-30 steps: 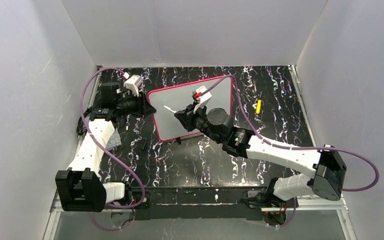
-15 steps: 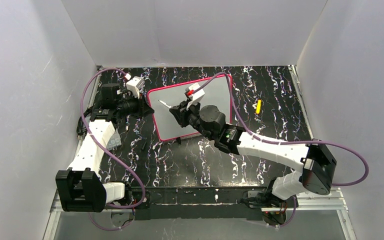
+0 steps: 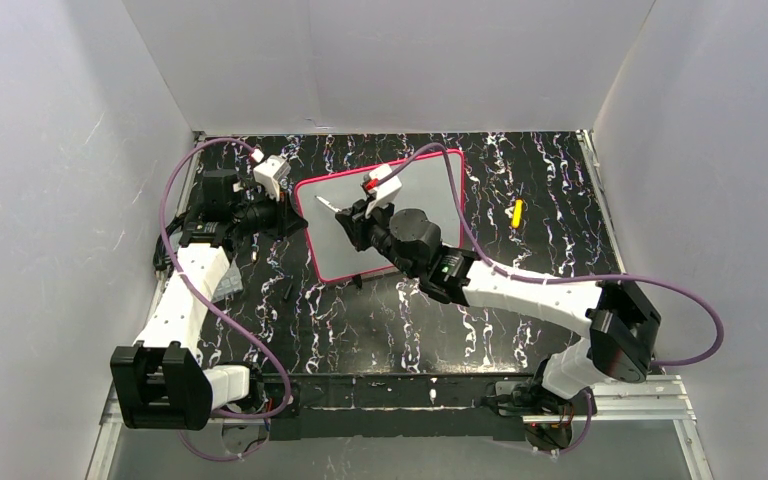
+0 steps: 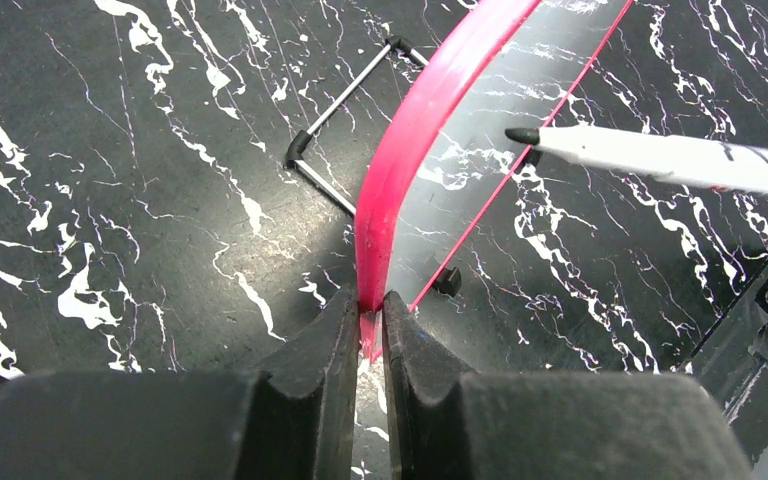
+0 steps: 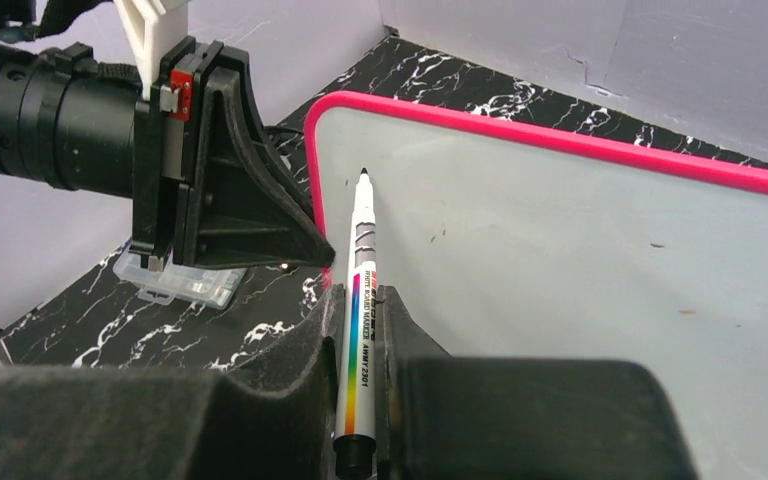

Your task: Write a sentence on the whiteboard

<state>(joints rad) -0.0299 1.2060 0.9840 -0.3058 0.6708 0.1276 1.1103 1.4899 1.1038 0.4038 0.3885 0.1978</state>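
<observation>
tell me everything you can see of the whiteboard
The whiteboard is a pale grey-white panel with rounded corners and a glossy pink-red frame, propped tilted on a thin wire stand over the black marbled table. The left end effector pinches its edge. Its face shows only tiny specks; the marker tip is near a corner.

Left arm [image 3: 185,290] extended far-left; left gripper [image 4: 365,308] clamped on whiteboard [image 4: 412,125] rim. Right arm [image 3: 530,295] stretched far-leftward; right gripper [image 5: 357,300] pinching marker [image 5: 361,245].

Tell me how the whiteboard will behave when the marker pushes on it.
Probably light and tippy: the whiteboard looks thin and leans on a slim wire stand. It would likely slide or fold back alone, but the left gripper pinches its edge, which should steady it.
</observation>
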